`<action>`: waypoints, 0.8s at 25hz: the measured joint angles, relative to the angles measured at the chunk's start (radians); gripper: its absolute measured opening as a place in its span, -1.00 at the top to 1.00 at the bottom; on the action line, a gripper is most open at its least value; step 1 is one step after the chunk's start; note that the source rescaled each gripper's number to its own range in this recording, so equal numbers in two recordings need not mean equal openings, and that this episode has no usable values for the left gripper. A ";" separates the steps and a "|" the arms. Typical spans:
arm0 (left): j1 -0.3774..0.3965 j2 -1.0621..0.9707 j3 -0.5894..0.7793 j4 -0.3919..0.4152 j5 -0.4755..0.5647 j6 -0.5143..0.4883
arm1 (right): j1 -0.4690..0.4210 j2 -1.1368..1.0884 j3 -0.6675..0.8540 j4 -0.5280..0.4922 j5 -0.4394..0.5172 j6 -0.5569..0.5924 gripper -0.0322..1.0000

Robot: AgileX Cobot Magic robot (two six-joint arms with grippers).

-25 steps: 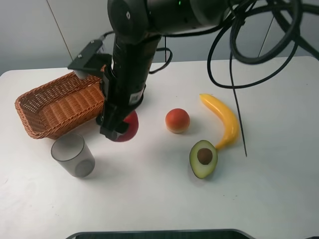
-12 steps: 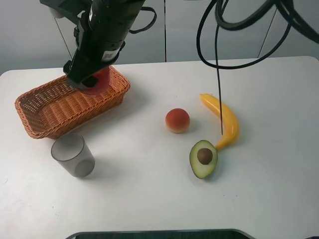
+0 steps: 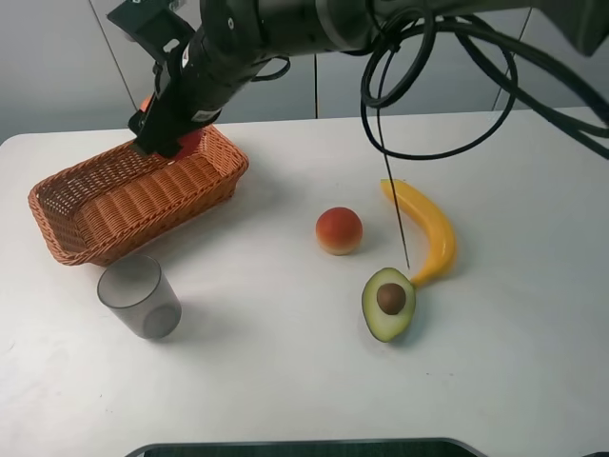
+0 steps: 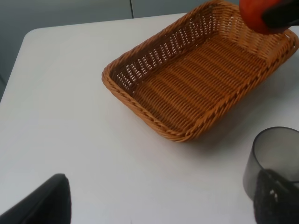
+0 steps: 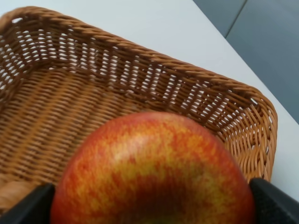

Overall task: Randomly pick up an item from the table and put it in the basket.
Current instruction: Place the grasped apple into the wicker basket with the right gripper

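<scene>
My right gripper (image 3: 167, 143) is shut on the red apple (image 3: 193, 140) and holds it over the far right end of the orange-brown wicker basket (image 3: 114, 205). In the right wrist view the apple (image 5: 154, 168), red with yellowish streaks, fills the lower frame above the basket's woven floor (image 5: 51, 121), with a dark fingertip at each side. In the left wrist view the apple (image 4: 252, 14) hangs over the empty basket (image 4: 201, 88). My left gripper (image 4: 159, 207) is open and empty, high over the white table (image 4: 60, 116) in front of the basket.
A grey translucent cup (image 3: 140, 296) stands just in front of the basket; it also shows in the left wrist view (image 4: 275, 158). An orange-red peach-like ball (image 3: 339, 230), a yellow banana (image 3: 423, 228) and a halved avocado (image 3: 388, 303) lie to the right. A black cable (image 3: 392, 190) hangs there.
My right gripper lifted the apple off the table beside the basket and carried it up and left; it now hangs over the basket's far right end.
</scene>
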 joint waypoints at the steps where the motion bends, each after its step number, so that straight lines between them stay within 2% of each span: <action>1: 0.000 0.000 0.000 0.000 0.000 0.000 | 0.000 0.008 0.000 -0.003 -0.015 0.000 0.93; 9: 0.000 -0.001 0.000 0.000 0.000 0.002 | 0.000 0.060 -0.001 -0.005 -0.081 -0.002 0.93; 15: 0.000 -0.001 0.000 0.000 0.000 0.001 | 0.000 0.080 -0.001 -0.005 -0.081 -0.004 0.93; 16: 0.000 0.000 0.000 0.000 0.000 0.001 | 0.000 0.080 -0.001 -0.005 -0.081 -0.004 0.87; 17: 0.000 0.000 0.000 0.000 0.000 0.001 | 0.000 0.080 -0.003 -0.005 -0.079 -0.004 0.56; 19: 0.000 0.000 0.000 0.000 0.000 0.001 | 0.000 0.080 -0.004 -0.001 -0.079 -0.004 -0.49; 20: 0.000 0.000 0.000 0.000 0.000 0.001 | 0.000 0.080 -0.005 -0.001 -0.079 -0.004 -0.70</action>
